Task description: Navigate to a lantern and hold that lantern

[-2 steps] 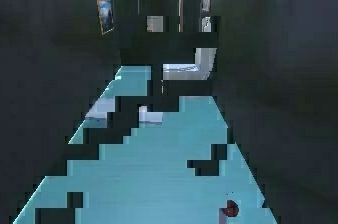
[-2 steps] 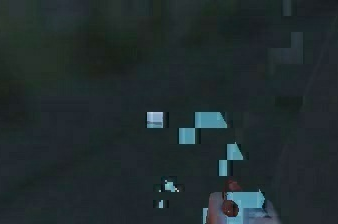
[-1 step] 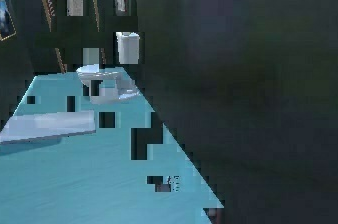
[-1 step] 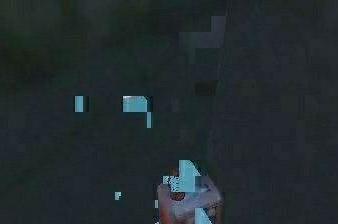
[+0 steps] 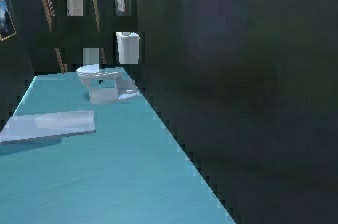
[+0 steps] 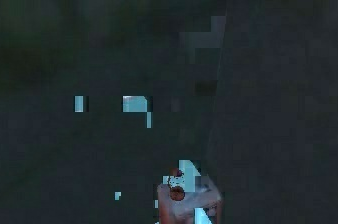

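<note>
Forward view: a teal floor runs from the bottom edge up toward the upper left and narrows as it goes. A flat pale blue-grey slab lies on it close to the floor's left edge. Near the far end of the floor stands a pale, round-bodied thing; it is shaped like a toilet. Past the far end, higher in the frame, stands a white upright boxy thing, apart from the round-bodied one. A framed picture hangs on the dark wall at the upper left. The right half of this view is dark wall.

Lantern: I cannot tell which of these, if any, it is. The white upright thing is the one candidate by shape. It is not clear enough to name.

Arm side view: the surroundings are very dark. Two small pale blue patches sit left of the middle at mid-height. At the bottom edge, just right of the middle, the arm's end shows pale squares with dark marks. The gripper sits just left of them as a small cluster with reddish-brown parts. A pale blue sliver touches its upper side.

Hand state: the fingers cannot be made out against the dark, so I cannot tell whether the gripper holds anything.
</note>
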Motion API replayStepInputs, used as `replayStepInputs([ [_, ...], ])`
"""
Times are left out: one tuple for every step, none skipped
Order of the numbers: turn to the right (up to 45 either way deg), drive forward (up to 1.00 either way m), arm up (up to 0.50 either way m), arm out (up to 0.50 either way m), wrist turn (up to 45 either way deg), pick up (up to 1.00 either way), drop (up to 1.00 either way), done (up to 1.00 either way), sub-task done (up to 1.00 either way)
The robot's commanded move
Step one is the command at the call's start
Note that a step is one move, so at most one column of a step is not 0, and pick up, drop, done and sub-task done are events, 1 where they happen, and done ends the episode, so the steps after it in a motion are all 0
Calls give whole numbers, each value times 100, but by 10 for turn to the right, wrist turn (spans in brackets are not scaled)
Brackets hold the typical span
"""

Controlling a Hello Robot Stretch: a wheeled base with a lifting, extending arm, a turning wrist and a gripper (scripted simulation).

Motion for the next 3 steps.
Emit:
replayStepInputs([
  [0, 0, 12, 0, 0, 0, 0, 0, 0],
  [0, 0, 0, 44, 0, 0, 0, 0, 0],
  [0, 0, 0, 0, 450, 0, 0, 0, 0],
])
